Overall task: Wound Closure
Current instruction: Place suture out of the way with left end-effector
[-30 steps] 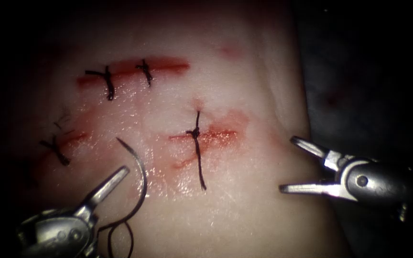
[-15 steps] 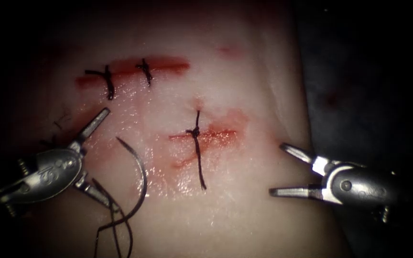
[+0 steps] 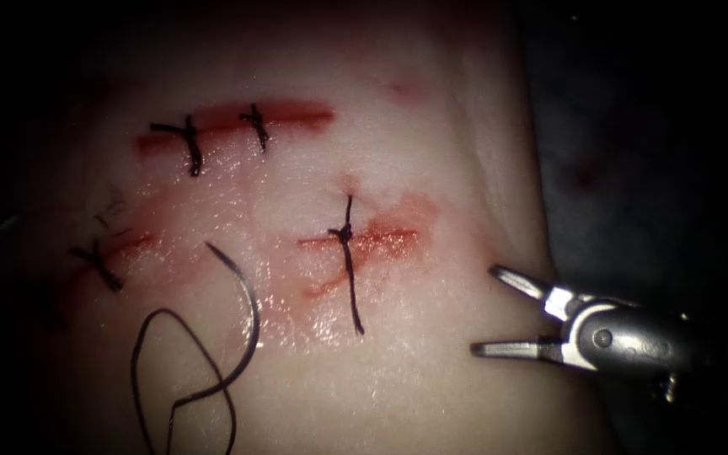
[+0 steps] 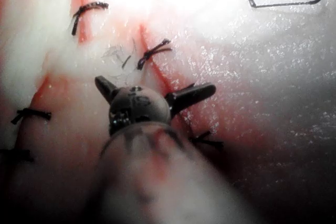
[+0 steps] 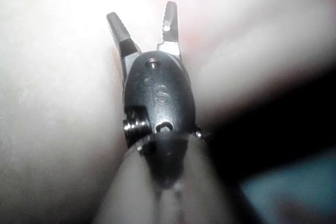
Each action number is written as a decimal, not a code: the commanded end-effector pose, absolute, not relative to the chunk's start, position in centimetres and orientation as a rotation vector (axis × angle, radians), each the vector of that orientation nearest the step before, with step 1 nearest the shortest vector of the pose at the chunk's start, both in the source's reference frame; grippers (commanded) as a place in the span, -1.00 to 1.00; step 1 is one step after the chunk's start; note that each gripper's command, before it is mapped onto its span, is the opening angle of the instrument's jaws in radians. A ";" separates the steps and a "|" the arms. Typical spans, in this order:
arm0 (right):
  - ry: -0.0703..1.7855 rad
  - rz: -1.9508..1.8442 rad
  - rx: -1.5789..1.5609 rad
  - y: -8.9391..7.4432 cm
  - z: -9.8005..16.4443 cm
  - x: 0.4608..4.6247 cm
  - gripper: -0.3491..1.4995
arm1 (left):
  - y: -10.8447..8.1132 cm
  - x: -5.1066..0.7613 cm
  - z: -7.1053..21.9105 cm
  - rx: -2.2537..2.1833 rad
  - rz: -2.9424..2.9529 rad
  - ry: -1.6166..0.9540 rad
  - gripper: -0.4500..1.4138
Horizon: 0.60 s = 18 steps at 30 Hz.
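Your right claw (image 3: 486,310) sits at the tissue's (image 3: 431,371) right edge, jaws spread wide and holding nothing; the right wrist view confirms the same empty gape. Your left claw (image 4: 155,94), seen in its own wrist view, also stands wide apart and empty, above a stitched cut. The needle (image 3: 242,303) lies free on the tissue surface, not in it, to the left of the central cut (image 3: 364,243), which carries 1 stitch (image 3: 347,261). Its curve runs from a tip pointing up and left down to the swaged end, where the thread (image 3: 162,371) loops loosely. From your right claw the needle lies well to the left, across the central cut, its arc bulging toward that claw.
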<state>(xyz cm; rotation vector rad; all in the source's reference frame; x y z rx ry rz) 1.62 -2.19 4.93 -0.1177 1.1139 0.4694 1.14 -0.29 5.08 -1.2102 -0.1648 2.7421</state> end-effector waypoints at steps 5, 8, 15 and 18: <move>1.123 0.467 -0.113 -2.2 5.0 1.77 0.94 | -0.1 1.19 4.9 -1.188 2.665 -0.099 0.86; 1.124 0.472 -0.108 -2.2 5.0 1.77 0.94 | 0.0 1.00 4.7 -1.271 2.590 -0.012 0.80; 1.126 0.473 -0.098 -2.2 5.0 1.73 0.89 | 0.1 0.08 4.3 -1.364 2.491 0.035 0.32; 1.128 0.476 -0.091 -2.2 5.0 1.70 0.85 | 0.0 -0.43 4.2 -1.402 2.426 0.010 0.14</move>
